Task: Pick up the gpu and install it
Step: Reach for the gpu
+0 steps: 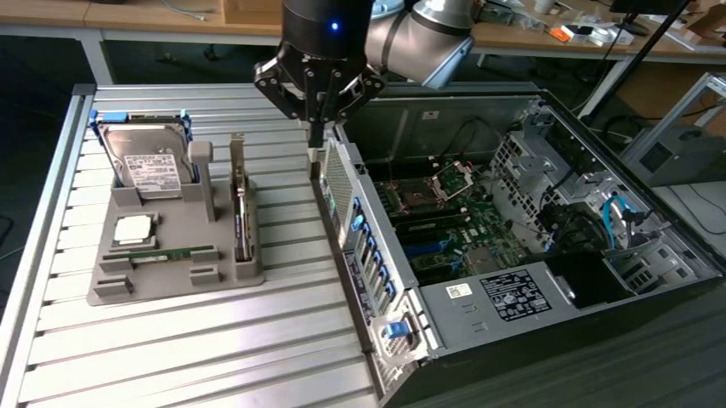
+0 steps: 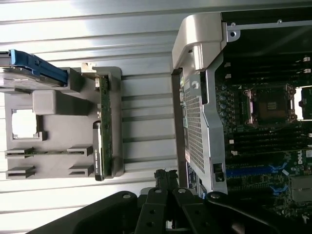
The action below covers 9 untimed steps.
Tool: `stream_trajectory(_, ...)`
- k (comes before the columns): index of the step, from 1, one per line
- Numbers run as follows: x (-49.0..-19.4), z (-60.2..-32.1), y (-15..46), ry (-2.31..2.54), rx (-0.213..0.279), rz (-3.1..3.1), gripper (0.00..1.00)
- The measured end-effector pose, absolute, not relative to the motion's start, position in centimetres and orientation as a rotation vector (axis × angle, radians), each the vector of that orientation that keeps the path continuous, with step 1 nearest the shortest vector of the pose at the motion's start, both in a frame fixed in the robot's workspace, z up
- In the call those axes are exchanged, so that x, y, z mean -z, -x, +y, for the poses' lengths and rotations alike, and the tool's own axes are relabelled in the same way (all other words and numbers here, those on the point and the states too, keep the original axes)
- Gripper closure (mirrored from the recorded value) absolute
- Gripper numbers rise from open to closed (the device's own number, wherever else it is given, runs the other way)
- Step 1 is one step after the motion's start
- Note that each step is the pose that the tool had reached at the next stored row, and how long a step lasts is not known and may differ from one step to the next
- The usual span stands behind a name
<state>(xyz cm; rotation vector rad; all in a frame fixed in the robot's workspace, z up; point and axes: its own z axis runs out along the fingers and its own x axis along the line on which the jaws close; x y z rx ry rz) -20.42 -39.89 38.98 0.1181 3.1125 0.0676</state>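
Gpu (image 1: 241,208) stands on its long edge in a slot of the grey holder (image 1: 170,285), along the side of the holder that faces the computer case (image 1: 369,246). Nothing grips it. We judge the picking step to be in hand, with no grasp made yet. The hand (image 1: 314,138) hangs clenched and empty just off that same side of the holder, above the strip of bench (image 1: 204,357) between holder and case wall, and higher than the card's top edge.

To our mind, a grasp calls for the fingers to part, the hand to line up along the thin card, and a pinch on its upper edge that does not tip it.

Across the holder from the card sit the hard drive (image 1: 148,166) and the memory stick (image 1: 170,253).

The card's lower edge is sunk in the holder, but we can clearly make out its end bracket. We also cannot tell which slot inside the case would receive it.
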Motion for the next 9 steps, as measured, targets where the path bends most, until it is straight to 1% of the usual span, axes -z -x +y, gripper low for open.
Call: stream_trajectory(9, -38.96, -39.89, 21.32, -0.118, -0.068, 3.112, 0.89)
